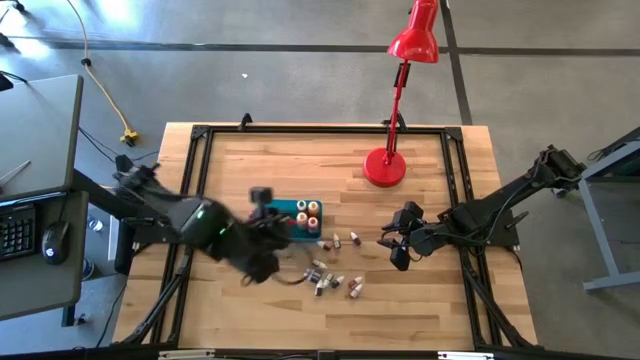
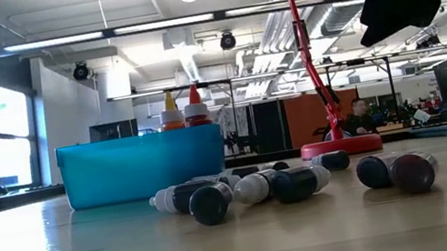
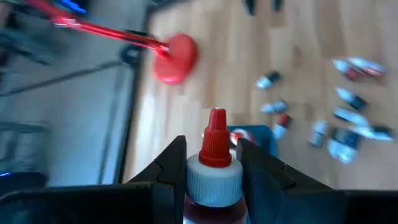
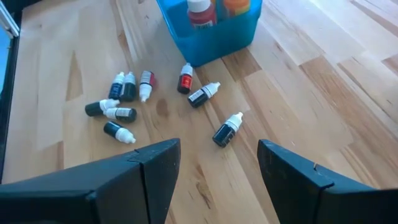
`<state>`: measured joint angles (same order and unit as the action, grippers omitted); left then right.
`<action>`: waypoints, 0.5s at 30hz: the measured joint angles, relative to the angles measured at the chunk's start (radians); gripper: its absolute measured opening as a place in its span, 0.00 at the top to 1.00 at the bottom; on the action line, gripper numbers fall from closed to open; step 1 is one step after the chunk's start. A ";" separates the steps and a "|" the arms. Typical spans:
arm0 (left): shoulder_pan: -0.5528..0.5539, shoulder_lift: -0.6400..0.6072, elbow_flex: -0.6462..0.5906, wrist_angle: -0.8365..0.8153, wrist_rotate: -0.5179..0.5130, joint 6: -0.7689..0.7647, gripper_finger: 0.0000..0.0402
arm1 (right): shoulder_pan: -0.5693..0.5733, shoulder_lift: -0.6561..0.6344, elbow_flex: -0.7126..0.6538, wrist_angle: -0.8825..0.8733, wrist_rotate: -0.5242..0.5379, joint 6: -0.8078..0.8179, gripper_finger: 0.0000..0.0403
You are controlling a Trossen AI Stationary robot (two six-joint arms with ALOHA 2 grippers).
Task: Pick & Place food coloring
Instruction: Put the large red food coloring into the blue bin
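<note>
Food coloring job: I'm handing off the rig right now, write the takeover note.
Left gripper: shut on a red-capped food coloring bottle, held up beside the teal-blue plastic tub.
Right gripper: open, empty, hovering to the right of the loose bottles.
Done: a few bottles stand upright in the tub.
Left: place the held bottle; about ten small dropper bottles lie on the wooden table in front of the tub.

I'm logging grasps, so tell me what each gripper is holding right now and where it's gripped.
Left gripper pinches a red food coloring bottle at its white collar below the cap. Right gripper holds nothing.
</note>
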<state>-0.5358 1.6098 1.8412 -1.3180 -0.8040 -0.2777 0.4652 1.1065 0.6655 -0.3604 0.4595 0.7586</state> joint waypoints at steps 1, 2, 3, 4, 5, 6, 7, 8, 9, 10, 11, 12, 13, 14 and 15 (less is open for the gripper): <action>-0.022 -0.043 -0.111 0.079 -0.064 -0.026 0.75 | 0.000 0.000 0.000 0.000 -0.002 0.000 0.48; -0.039 -0.083 -0.226 0.200 -0.129 -0.032 0.75 | 0.000 0.000 0.000 0.001 0.000 0.000 0.48; -0.055 -0.120 -0.343 0.346 -0.185 -0.025 0.75 | 0.000 0.000 0.000 0.004 0.002 -0.002 0.48; -0.066 -0.152 -0.458 0.475 -0.226 -0.002 0.74 | 0.000 0.000 0.000 0.007 0.002 -0.008 0.48; -0.071 -0.180 -0.568 0.601 -0.255 0.027 0.74 | 0.000 0.000 0.000 0.014 0.003 -0.015 0.48; -0.072 -0.201 -0.673 0.756 -0.270 0.055 0.73 | 0.000 0.000 0.000 0.018 0.004 -0.019 0.48; -0.063 -0.216 -0.762 0.912 -0.270 0.085 0.72 | 0.000 0.000 0.000 0.021 0.004 -0.023 0.48; -0.053 -0.230 -0.850 1.049 -0.268 0.106 0.72 | 0.000 0.000 0.000 0.025 0.002 -0.024 0.48; -0.037 -0.234 -0.930 1.182 -0.273 0.121 0.72 | 0.000 0.000 0.000 0.032 0.002 -0.024 0.48; -0.021 -0.232 -1.003 1.322 -0.276 0.136 0.72 | 0.000 0.000 0.000 0.038 0.003 -0.024 0.48; -0.006 -0.230 -1.070 1.442 -0.280 0.143 0.71 | 0.000 0.000 0.000 0.041 0.004 -0.024 0.48; 0.011 -0.230 -1.131 1.542 -0.291 0.146 0.71 | 0.000 0.000 0.000 0.041 0.003 -0.025 0.48; 0.029 -0.230 -1.189 1.645 -0.298 0.146 0.71 | 0.000 0.000 0.000 0.045 0.003 -0.025 0.48; 0.049 -0.230 -1.238 1.743 -0.289 0.139 0.71 | 0.000 0.000 0.000 0.050 0.003 -0.024 0.48; 0.073 -0.231 -1.287 1.832 -0.271 0.123 0.71 | 0.000 0.000 0.000 0.050 0.004 -0.025 0.48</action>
<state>-0.4626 1.3788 0.5546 0.5141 -1.0745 -0.1543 0.4648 1.1069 0.6651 -0.3100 0.4633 0.7338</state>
